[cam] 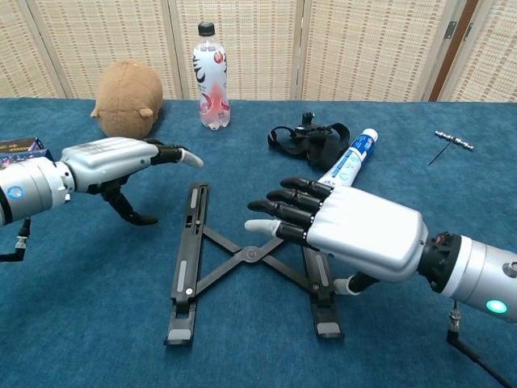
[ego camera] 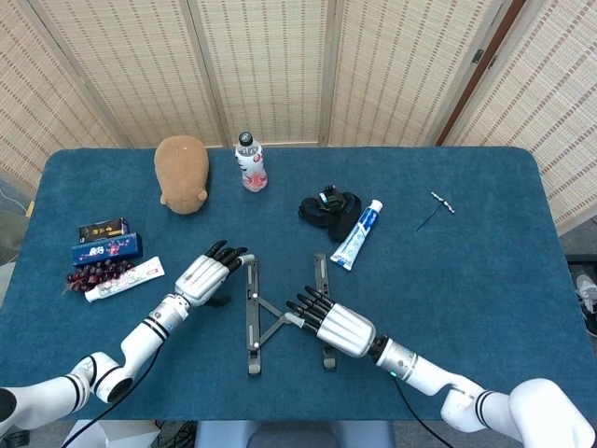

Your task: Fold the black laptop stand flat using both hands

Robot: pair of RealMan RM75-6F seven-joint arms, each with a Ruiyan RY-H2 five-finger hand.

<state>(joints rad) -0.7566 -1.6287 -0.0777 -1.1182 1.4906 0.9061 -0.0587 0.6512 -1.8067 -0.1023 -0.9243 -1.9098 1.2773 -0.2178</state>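
Chest view: black X-braced metal laptop stand (cam: 242, 259) lies mid-table near the front edge, not yet flat. I keep my left hand (cam: 121, 159) and right hand (cam: 347, 230) unclenched, grasping nothing, flanking it. Risk: uneven pushing skids it on the blue cloth. No label legible.

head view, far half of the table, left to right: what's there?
brown plush toy → drink bottle → black strap bundle → toothpaste tube → small metal tool
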